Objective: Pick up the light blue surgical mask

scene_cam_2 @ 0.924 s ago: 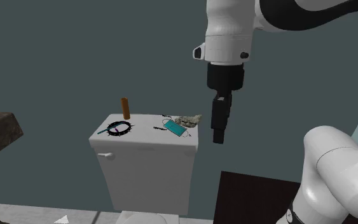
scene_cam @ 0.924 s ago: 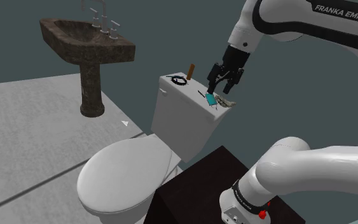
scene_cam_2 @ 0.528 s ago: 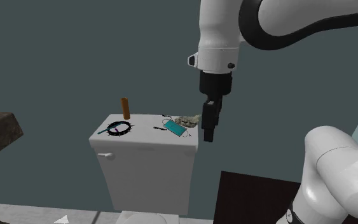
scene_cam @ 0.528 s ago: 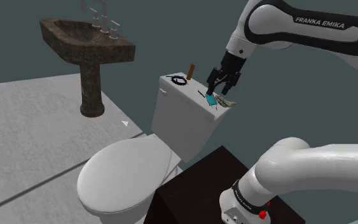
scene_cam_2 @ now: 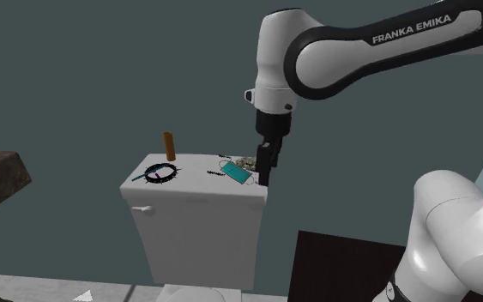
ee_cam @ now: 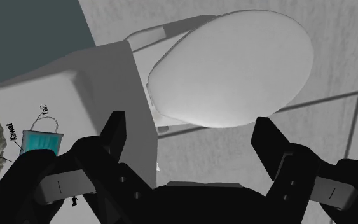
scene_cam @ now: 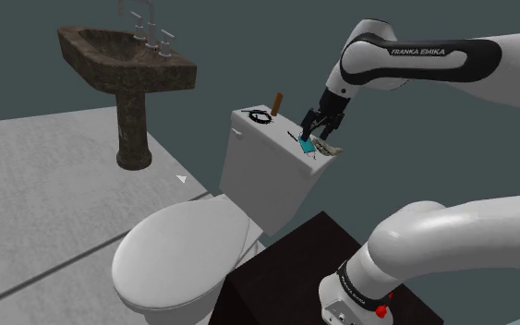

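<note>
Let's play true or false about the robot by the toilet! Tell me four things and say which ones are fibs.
1. The robot's fingers stand apart, open. True.
2. The blue mask is pinched between the fingers. False: it lies on the toilet tank, off to one side of the fingers and not between them.
3. A brown stick stands upright on the tank. True.
4. The toilet lid is flipped up. False: it is down, covering the bowl.
</note>
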### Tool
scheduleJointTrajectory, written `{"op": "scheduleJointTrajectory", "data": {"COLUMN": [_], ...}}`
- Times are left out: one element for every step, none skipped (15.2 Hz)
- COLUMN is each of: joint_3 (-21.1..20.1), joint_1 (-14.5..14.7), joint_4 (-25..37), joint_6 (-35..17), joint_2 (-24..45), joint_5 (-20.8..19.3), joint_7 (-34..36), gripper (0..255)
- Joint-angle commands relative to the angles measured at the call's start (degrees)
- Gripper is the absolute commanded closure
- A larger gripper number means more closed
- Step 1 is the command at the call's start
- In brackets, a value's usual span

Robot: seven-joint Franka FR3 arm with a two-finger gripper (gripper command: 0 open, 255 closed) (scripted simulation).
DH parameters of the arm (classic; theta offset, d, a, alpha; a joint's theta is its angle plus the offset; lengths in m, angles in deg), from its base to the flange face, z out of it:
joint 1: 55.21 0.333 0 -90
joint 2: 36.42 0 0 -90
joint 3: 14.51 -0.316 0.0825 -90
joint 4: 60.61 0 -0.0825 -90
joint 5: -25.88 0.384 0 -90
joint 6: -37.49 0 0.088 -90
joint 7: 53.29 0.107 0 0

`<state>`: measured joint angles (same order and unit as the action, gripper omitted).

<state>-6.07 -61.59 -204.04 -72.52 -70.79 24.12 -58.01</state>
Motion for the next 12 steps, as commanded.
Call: {"op": "scheduleJointTrajectory", "data": {"joint_3": [1.5, 2.3, 3.1, 3.89, 4.68, 5.47, 6.26, 7.03, 7.81, 8.56, 9.3, 10.02], "joint_1": [-0.5, -0.8, -1.08, -1.34, -1.58, -1.78, -1.96, -2.13, -2.26, -2.4, -2.52, -2.63], "joint_4": [0.59, 0.85, 1.19, 1.61, 2.1, 2.67, 3.31, 4.03, 4.82, 5.67, 6.6, 7.61], "joint_6": [-4.13, -5.78, -7.4, -9.0, -10.57, -12.1, -13.6, -15.06, -16.47, -17.84, -19.15, -20.41], "joint_2": [3.89, 5.44, 7.03, 8.67, 10.36, 12.08, 13.85, 15.65, 17.48, 19.35, 21.24, 23.16], "joint_5": [-0.75, -1.1, -1.38, -1.59, -1.73, -1.8, -1.78, -1.67, -1.47, -1.17, -0.76, -0.24], "joint_7": [-1.65, -2.53, -3.43, -4.34, -5.27, -6.21, -7.18, -8.18, -9.2, -10.27, -11.38, -12.53], "gripper": [0, 0, 0, 0, 0, 0, 0, 0, 0, 0, 0, 0]}}
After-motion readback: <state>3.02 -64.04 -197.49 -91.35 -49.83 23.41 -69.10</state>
